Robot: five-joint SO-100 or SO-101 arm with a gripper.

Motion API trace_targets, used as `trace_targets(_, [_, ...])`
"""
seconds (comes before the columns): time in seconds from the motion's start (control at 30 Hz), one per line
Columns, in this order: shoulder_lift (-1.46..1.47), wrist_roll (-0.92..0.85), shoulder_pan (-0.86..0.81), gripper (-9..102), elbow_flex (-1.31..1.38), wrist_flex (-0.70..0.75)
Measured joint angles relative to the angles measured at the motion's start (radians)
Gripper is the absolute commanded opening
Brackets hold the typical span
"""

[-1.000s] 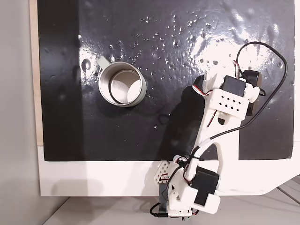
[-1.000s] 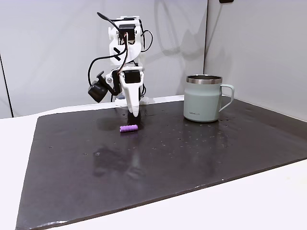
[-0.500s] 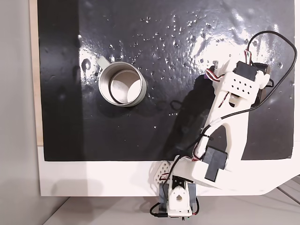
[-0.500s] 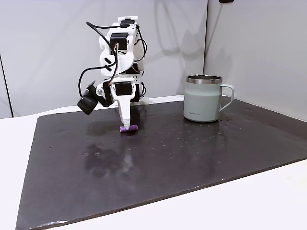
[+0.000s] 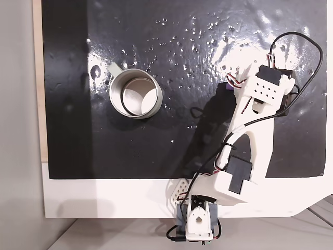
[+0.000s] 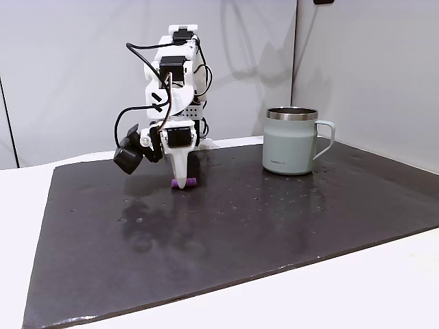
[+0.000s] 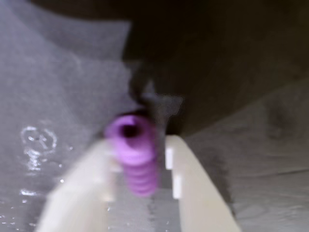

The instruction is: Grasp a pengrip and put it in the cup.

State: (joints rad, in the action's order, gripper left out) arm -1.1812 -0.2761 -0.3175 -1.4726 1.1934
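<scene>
1. Fingers (image 7: 137,169) straddle the purple pengrip (image 7: 134,157) in the wrist view, one pale finger on each side and the ribbed tube lying lengthwise between them; they look close against it, but the blur does not let one tell whether they already clamp it.
2. In a fixed view from the side, the fingers (image 6: 180,179) point straight down onto the pengrip (image 6: 185,182), which lies on the black mat (image 6: 274,226) of the tabletop, toward the mat's back edge and left of its middle.
3. The cup (image 6: 291,140) stands upright near the mat's back edge, well apart from the pengrip; seen from above, the cup (image 5: 135,94) is empty.
4. Judged step: the grasp itself, with the transfer not yet begun.
5. The next move likely calls for a firm squeeze, a straight lift, then a carry across to the cup's open mouth before letting go.
</scene>
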Motion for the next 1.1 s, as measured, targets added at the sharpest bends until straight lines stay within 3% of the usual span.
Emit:
trace_targets(0.33, [-0.060,0.000,0.014,0,-0.002,0.067])
trace_targets(0.77, [-0.416,0.028,0.041,0,0.261,0.449])
trace_targets(1.1, [-0.594,0.025,0.120,0,0.282,0.488])
